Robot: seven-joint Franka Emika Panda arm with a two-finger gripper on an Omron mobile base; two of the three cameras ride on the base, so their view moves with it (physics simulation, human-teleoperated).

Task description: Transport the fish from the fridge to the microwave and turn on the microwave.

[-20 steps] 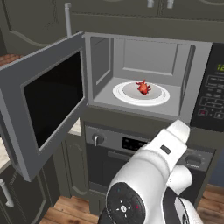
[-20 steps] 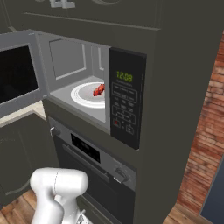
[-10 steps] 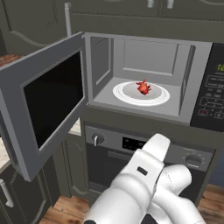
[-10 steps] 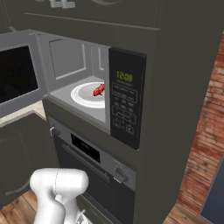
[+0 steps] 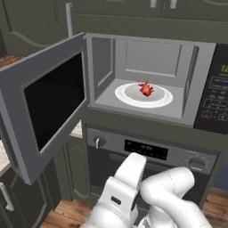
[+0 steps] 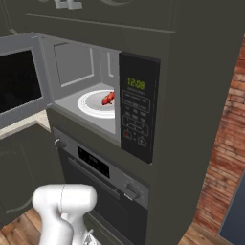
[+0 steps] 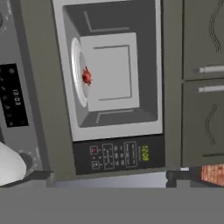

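**At the open microwave: one fish on the turntable, arm folded low**

Nearest the cameras, one white robot arm (image 5: 147, 196) is folded low in front of the oven (image 5: 151, 153), its elbow bent below the oven's control strip. Its gripper (image 7: 105, 177) is empty and its two dark finger tips stand far apart at the bottom edge of the hand view, one at each side, touching nothing.

Behind the arm, the built-in oven shows two round knobs (image 5: 100, 142), one at each end of its strip, with a dark display between them.

Above the oven sits one microwave (image 5: 147, 113). Its single door (image 5: 44, 107), with a dark glass window, is swung wide open to the left. One black button panel (image 6: 139, 112) on its right side shows green digits.

Farthest in, one white round turntable (image 5: 162, 95) lies on the microwave floor. One small red-orange fish (image 5: 145, 89) rests at its centre.

Two cabinet handles (image 7: 212, 78) show beside the microwave in the hand view.
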